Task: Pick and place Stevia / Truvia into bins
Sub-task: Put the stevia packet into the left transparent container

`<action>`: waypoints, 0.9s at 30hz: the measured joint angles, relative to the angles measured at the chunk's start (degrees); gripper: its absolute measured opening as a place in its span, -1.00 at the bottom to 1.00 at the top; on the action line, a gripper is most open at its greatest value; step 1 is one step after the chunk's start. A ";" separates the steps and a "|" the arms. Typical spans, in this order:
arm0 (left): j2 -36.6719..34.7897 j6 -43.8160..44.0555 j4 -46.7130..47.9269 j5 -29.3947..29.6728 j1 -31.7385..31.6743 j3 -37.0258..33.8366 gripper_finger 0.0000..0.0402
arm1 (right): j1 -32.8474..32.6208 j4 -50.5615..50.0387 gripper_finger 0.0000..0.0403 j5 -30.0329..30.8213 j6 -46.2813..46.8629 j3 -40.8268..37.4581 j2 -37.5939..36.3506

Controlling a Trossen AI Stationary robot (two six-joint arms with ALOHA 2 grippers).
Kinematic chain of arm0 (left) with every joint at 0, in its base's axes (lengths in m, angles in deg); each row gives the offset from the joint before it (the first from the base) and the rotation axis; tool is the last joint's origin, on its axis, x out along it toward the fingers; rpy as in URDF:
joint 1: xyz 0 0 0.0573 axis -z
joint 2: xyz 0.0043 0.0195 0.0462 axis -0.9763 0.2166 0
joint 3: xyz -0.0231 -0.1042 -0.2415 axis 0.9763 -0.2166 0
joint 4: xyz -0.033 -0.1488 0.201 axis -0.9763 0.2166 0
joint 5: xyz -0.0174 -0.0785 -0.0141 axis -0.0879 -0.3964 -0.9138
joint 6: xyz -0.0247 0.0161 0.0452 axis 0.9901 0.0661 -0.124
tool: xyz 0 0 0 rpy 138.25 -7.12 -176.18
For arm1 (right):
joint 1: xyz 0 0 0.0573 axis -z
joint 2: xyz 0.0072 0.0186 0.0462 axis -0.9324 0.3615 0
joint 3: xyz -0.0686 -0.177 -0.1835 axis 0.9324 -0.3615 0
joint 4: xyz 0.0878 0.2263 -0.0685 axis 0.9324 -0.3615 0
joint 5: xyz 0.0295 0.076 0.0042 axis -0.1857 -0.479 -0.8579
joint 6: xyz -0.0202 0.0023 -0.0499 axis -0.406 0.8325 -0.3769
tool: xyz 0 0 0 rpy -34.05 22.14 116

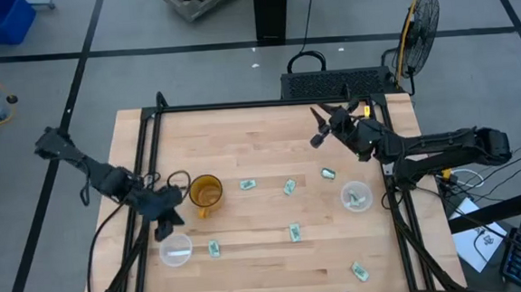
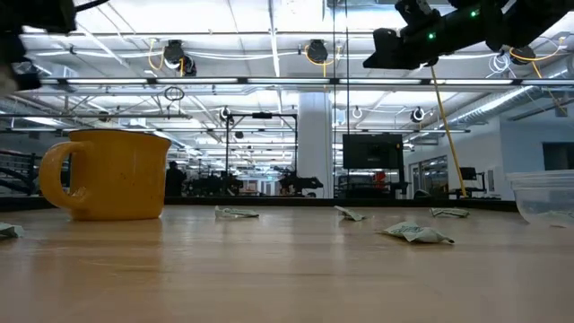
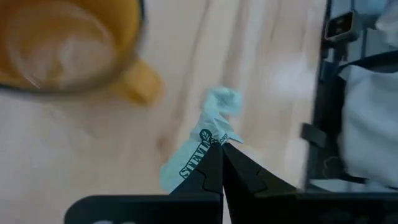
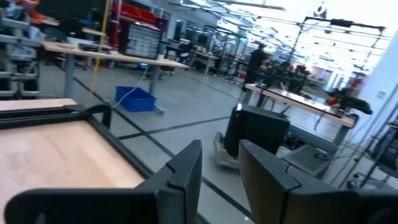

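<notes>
Pale wood counter (image 1: 270,154) under us, our left hand (image 3: 221,152) pinches a light, crumpling Stevia sachet (image 3: 199,152) by its edge beside the amber cup (image 1: 206,192), while our right hand (image 4: 217,168) waits open.

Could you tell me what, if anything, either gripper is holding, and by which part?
The left gripper pinches a Stevia sachet by one edge. The right gripper holds nothing.

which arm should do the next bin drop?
Left, likely. The left gripper is shut on a Stevia sachet near the amber cup, close to the left bin. The right gripper hovers empty and open by the far edge.
</notes>
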 joint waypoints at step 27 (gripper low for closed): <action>26.72 34.66 -7.75 -4.60 16.15 0.00 -0.90 | 2.30 -3.74 -0.49 -0.36 2.94 0.00 0.00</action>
